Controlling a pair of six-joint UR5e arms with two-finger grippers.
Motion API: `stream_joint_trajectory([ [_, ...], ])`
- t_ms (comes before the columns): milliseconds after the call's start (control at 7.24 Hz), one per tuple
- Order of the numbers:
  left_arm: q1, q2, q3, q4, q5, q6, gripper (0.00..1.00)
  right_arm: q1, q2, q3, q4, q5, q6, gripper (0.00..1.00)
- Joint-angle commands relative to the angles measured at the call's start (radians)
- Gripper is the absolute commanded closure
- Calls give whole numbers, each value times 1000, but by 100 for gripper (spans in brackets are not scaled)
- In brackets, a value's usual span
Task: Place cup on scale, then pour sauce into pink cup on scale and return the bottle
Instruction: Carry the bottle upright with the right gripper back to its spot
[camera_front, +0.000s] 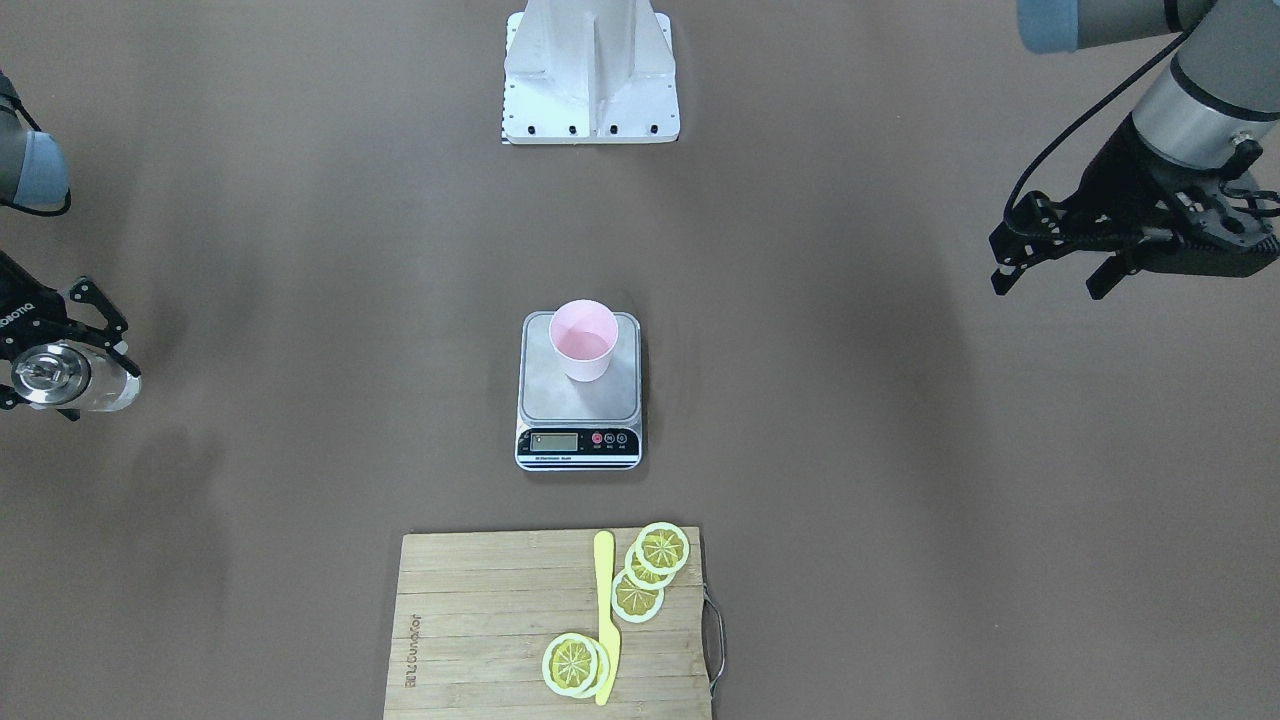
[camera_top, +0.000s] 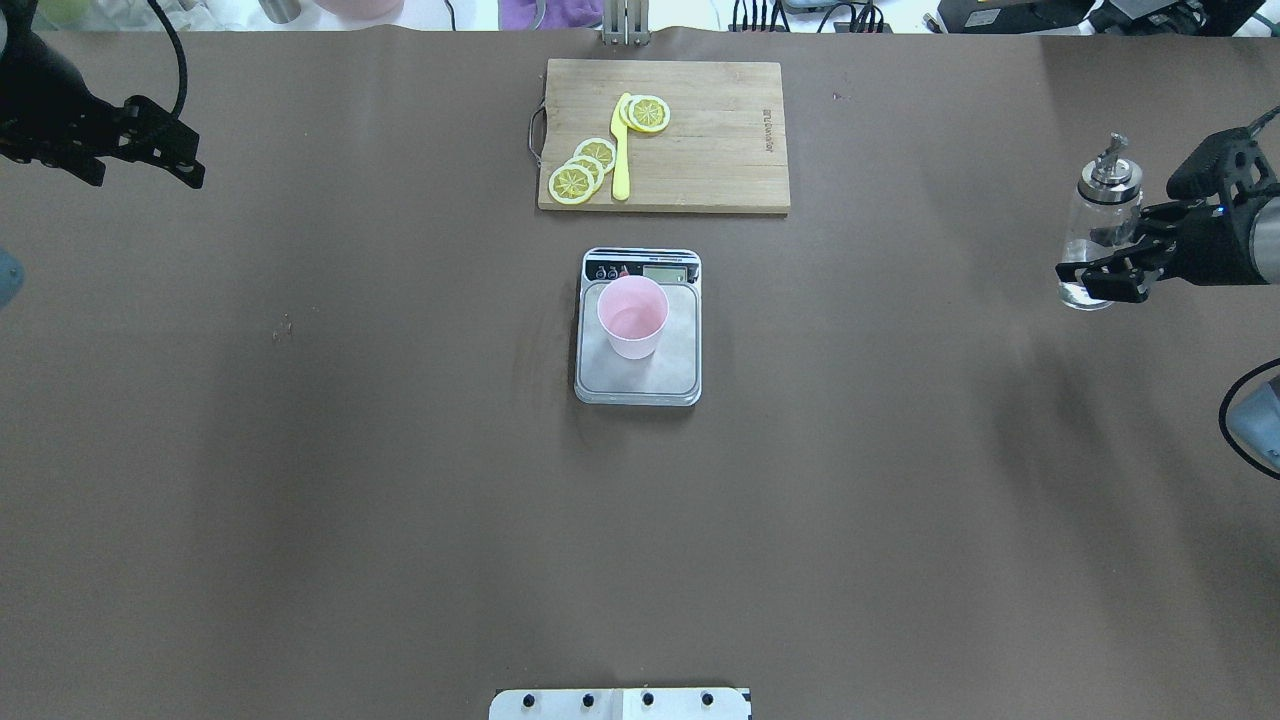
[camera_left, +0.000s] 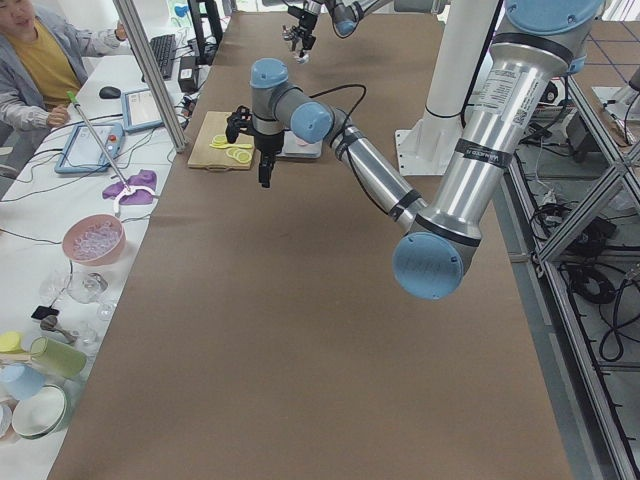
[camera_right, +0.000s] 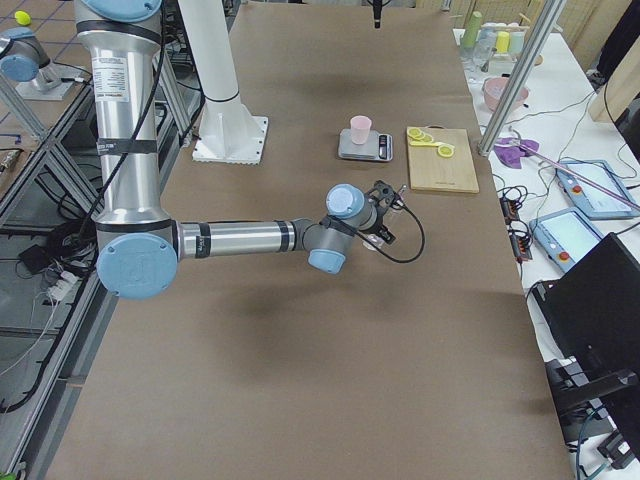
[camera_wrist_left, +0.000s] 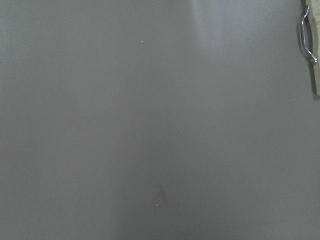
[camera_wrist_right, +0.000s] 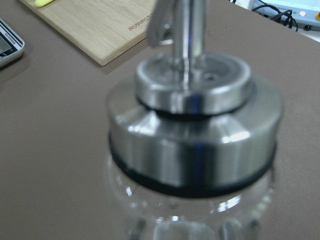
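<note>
The pale pink cup (camera_front: 583, 340) stands upright on the silver platform of the scale (camera_front: 578, 410) at the table's middle; both also show in the overhead view, cup (camera_top: 632, 317) and scale (camera_top: 640, 378). My right gripper (camera_top: 1105, 255) is shut on the clear glass bottle (camera_top: 1092, 230), held upright near the table's right edge, far from the scale. A little clear sauce (camera_top: 1085, 290) lies at its bottom. The right wrist view shows its metal spout cap (camera_wrist_right: 192, 125) close up. My left gripper (camera_top: 148, 178) is open and empty at the far left.
A wooden cutting board (camera_top: 720, 150) with lemon slices (camera_top: 585, 170) and a yellow knife (camera_top: 621, 150) lies beyond the scale. The robot's white base (camera_front: 590, 80) stands at the near edge. The board's metal handle (camera_wrist_left: 306, 40) shows in the left wrist view.
</note>
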Motion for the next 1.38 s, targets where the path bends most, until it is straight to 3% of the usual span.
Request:
stream_joint_trajectory([
  [0,1,-17,-1,1,0,0,3,9,-29,-59,173,-56,81,100],
  [276,1,-31,0,1,0,0,3,6,-8,-227,412,-68,179,100],
  [553,13,-57,7,6,2,0,3,6,0,-240,458,-103,201,100],
  [829,43,-79,14,16,2,0,3,-5,18,-342,615,-166,194,100],
  [1244,51,-97,23,17,3,0,3,-75,38,-361,622,-165,191,100],
])
